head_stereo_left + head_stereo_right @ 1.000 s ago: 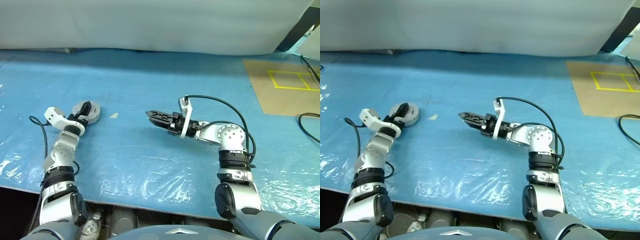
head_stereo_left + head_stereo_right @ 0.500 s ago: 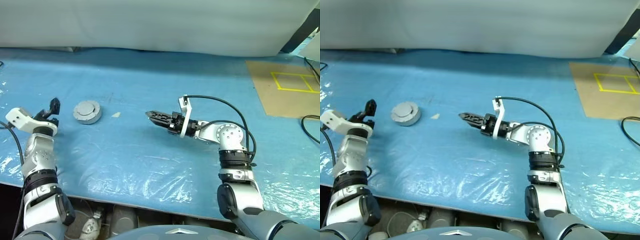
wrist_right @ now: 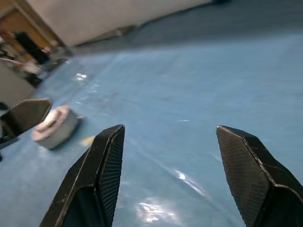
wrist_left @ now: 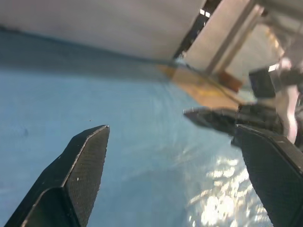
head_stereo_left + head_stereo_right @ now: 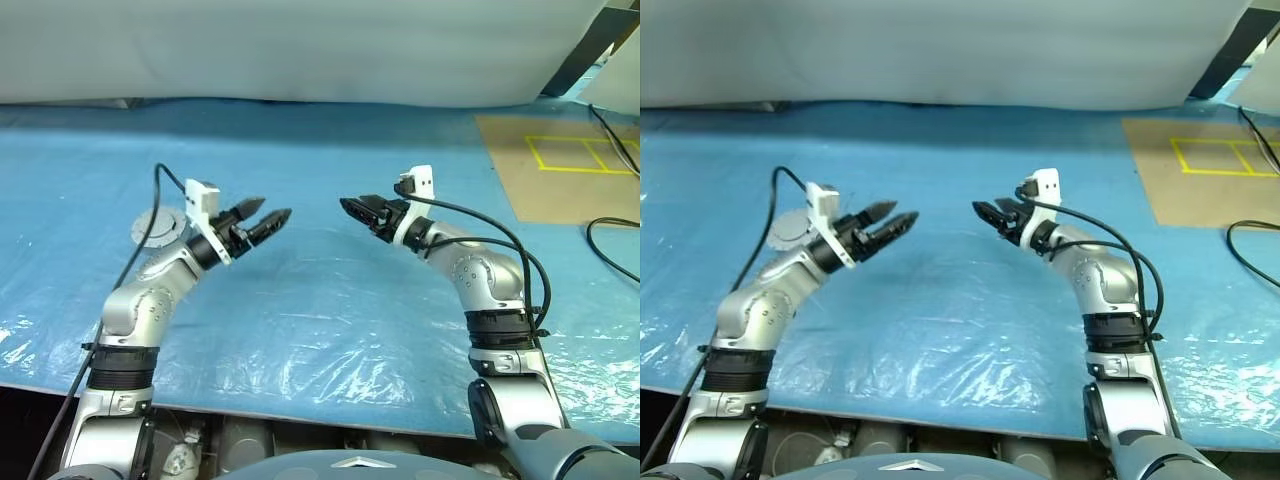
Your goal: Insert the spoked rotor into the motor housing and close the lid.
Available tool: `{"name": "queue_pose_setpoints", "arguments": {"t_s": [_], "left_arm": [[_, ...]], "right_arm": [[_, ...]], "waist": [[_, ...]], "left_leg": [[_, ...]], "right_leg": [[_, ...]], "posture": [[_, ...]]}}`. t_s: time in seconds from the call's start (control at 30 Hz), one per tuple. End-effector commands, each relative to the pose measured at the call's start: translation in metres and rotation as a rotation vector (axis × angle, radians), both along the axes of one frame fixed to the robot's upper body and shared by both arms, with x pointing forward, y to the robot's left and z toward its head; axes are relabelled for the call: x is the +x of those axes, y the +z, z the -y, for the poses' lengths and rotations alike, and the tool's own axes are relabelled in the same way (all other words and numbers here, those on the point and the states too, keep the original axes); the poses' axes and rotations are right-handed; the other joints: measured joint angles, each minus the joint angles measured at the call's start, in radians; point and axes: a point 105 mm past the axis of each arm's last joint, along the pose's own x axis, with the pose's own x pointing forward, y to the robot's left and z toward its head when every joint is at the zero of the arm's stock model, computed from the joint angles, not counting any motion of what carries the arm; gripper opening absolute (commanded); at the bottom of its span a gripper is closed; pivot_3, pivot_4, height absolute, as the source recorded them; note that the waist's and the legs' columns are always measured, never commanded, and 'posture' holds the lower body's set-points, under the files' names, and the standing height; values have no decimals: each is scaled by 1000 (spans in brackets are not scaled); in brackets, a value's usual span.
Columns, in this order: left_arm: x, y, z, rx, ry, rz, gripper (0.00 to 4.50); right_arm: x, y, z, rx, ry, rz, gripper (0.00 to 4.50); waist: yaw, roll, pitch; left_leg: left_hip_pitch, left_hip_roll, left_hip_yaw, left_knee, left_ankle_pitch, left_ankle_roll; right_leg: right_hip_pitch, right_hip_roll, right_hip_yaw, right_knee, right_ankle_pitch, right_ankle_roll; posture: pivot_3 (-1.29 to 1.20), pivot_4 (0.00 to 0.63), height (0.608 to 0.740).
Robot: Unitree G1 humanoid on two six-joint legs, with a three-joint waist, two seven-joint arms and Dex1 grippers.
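Note:
A short round grey motor housing [image 3: 54, 126] sits on the blue table with the flat grey lid [image 3: 51, 121] on top of it; in the head views the housing [image 5: 150, 226] shows partly behind my left arm. The spoked rotor is out of view. My left gripper [image 5: 275, 208] hangs open above the table's middle, to the right of the housing, pointing right with nothing between its fingers [image 4: 87, 156]. My right gripper [image 5: 352, 206] faces it from the right, open and empty. The two grippers' tips stand a short gap apart.
Crinkled blue plastic sheet covers the table [image 5: 320, 320]. A brown board with yellow tape squares [image 5: 560, 170] lies at the back right, with a black cable [image 5: 610, 235] beside it. A white sheet [image 5: 300, 50] closes off the far side. A small tan scrap [image 3: 88, 140] lies by the housing.
My left gripper came off the housing, swung out left, then rose and came back to the middle, pointing right. My right gripper rolled and drew back to the right.

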Motion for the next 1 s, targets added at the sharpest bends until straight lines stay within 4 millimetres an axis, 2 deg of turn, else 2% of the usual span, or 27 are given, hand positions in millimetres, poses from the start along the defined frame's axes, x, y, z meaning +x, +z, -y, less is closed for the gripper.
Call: {"name": "queue_pose_setpoints", "arguments": {"t_s": [0.03,0.23,0.5,0.63,0.73,0.87,1.0], "left_arm": [[5,-7,-2,82,4,55,4466],[16,-3,0,63,46,104,4466],[12,-2,7,49,38,115,4466],[13,1,5,31,49,112,4466],[14,0,4,50,52,119,4466],[13,3,6,43,43,118,4466],[15,6,5,48,43,124,4466]], "right_arm": [[5,4,8,-234,-110,174,3196],[10,-1,19,-328,-233,216,3196],[19,-2,33,-371,-313,218,3196],[22,1,32,-376,-343,236,3196],[19,9,29,-453,-364,335,3196],[21,5,29,-370,-373,282,3196],[18,2,29,-367,-391,272,3196]], "waist": [[2,0,0],[2,0,0],[0,0,0],[0,0,0],[1,0,0],[0,0,0],[0,0,0]], "left_leg": [[-1,0,0,0,0,0],[-1,-1,-1,1,0,0],[0,-1,-1,1,0,0],[0,-1,-1,1,0,0],[0,-1,-1,1,0,0],[0,-1,-1,1,0,0],[0,-1,-1,1,0,0]], "right_leg": [[0,0,0,0,0,0],[0,-1,0,0,0,0],[1,-1,0,1,0,0],[1,-1,0,1,0,0],[1,-1,0,1,0,0],[1,-1,0,1,0,0],[1,-1,0,1,0,0]], "posture": [[0,150,740],[0,150,740],[0,150,740],[0,150,740],[0,150,740],[0,150,740],[0,150,740]]}}
